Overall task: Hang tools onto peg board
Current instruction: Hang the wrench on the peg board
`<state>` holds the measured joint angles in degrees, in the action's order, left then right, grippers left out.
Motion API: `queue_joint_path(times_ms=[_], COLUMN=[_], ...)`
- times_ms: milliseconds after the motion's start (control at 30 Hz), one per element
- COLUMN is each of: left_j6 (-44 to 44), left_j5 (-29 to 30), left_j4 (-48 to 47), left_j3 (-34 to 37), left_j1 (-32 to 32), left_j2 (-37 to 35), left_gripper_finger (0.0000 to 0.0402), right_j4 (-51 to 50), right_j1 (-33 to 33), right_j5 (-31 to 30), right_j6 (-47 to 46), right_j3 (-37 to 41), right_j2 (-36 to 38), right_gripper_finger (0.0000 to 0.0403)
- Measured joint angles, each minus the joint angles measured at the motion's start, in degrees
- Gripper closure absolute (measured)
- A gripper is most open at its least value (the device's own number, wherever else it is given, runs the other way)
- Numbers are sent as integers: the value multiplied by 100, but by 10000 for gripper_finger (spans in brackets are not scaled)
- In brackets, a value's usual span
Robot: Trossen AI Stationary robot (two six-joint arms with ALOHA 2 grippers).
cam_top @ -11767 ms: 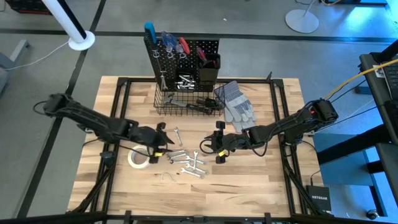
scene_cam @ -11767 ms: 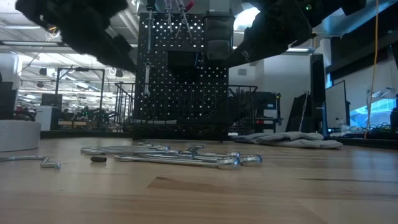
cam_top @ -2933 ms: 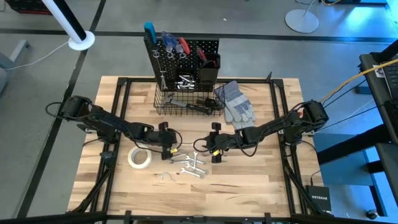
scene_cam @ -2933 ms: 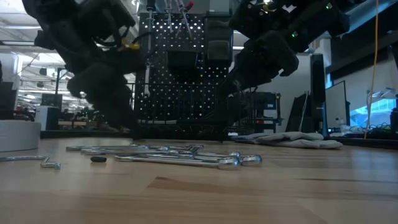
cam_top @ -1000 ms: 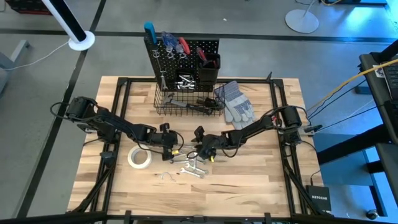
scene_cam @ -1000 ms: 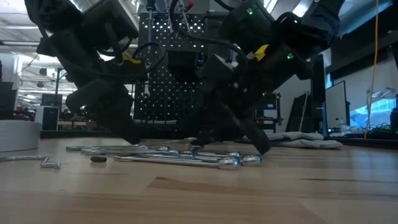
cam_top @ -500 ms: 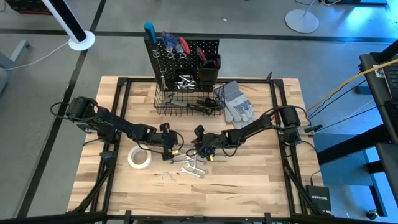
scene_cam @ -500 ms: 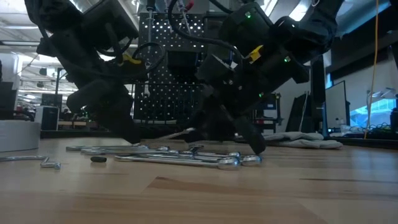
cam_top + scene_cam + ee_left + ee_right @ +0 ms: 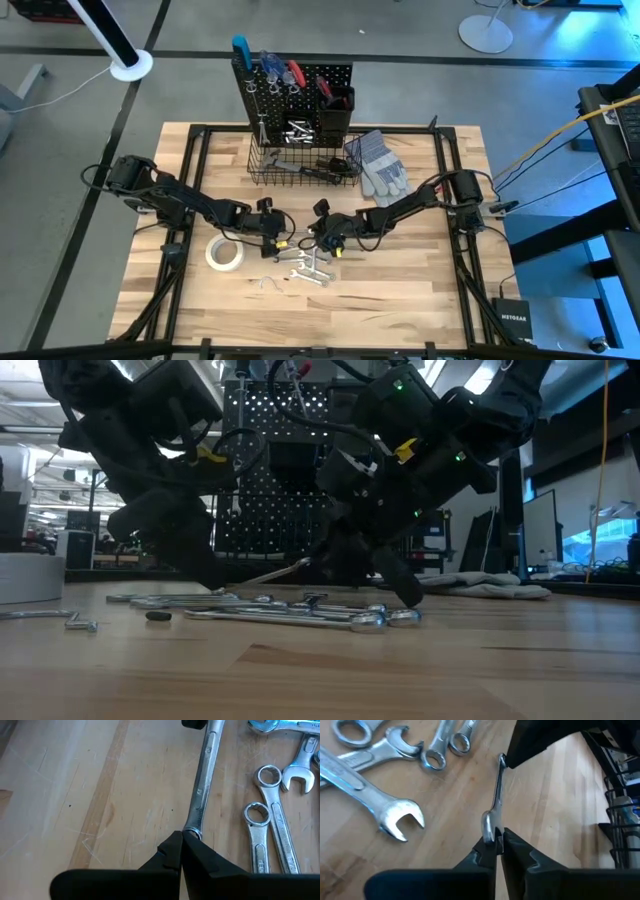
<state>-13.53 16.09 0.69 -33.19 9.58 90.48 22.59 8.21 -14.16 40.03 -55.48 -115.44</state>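
A slim silver wrench (image 9: 270,573) spans between my two grippers at the table's middle. My left gripper (image 9: 284,241) is shut on one end, my right gripper (image 9: 313,240) on the other. Several more silver wrenches (image 9: 308,268) lie flat on the wood just nearer than the grippers, and a white tape roll (image 9: 224,252) lies to their left. The black peg board (image 9: 300,90) stands upright at the far edge with screwdrivers and pliers hung on it. A wire basket (image 9: 300,165) holding tools sits at its base. My left gripper pinches the wrench's ring end (image 9: 192,831) between its two fingertips, which come slanting down from the table's left, along the shaft. This end is the lower one, just above the wood. My right gripper pinches the opposite end (image 9: 489,826) between its two fingertips, coming slanting down from the table's right, along the shaft. This end sits higher, so the wrench tilts.
Grey work gloves (image 9: 380,170) lie right of the basket. A small bent hook (image 9: 268,284) lies near the front, left of the loose wrenches. Bare wood stretches along the near edge and at the right.
My right gripper has come down and shut on the wrench's free end. That end has come up off the table, tilting the wrench, while the end in my left gripper has stayed low.
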Motion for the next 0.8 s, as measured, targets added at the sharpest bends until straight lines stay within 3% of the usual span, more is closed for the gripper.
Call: queue_joint_path(times_ms=[300, 567, 800], left_j6=[-173, -3, 111], left_j5=[120, 98, 150], left_j4=[85, -81, -700], left_j3=[2, -120, -273], left_j1=[2, -4, 26], left_j2=[2, -146, -958], left_gripper_finger=[395, 311, 270], right_j4=[-12, -12, -254], right_j1=[-2, 2, 7], right_j5=[-140, -183, -314], right_j6=[-108, -120, -430], right_j3=[0, 0, 15], right_j2=[0, 5, 323], right_gripper_finger=[388, 389, 391])
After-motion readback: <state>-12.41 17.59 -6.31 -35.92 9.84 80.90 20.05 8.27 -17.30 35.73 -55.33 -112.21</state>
